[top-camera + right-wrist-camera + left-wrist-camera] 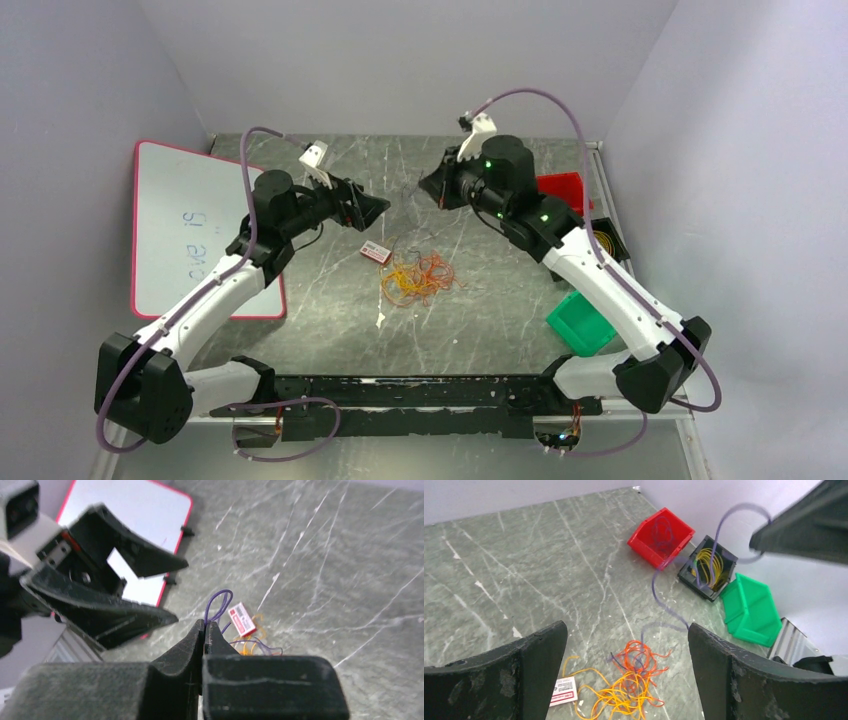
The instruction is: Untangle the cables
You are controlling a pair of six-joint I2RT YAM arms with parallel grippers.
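The cables (418, 278) lie as a loose tangle of thin orange, yellow and red wires at the table's middle. They also show in the left wrist view (634, 680) and, partly hidden behind the fingers, in the right wrist view (250, 647). A thin purple wire (664, 605) rises from the tangle to my right gripper (205, 624), which is shut on its loop (218, 602) and is held high at the back (432, 187). My left gripper (626, 627) is open and empty, above and left of the tangle (375, 205).
A white-and-red box lies beside the tangle. A red bin (661, 536) with purple wire, a black bin (707, 567) with yellow wire and a green bin (751, 610) stand along the right side. A whiteboard (190, 225) lies at the left.
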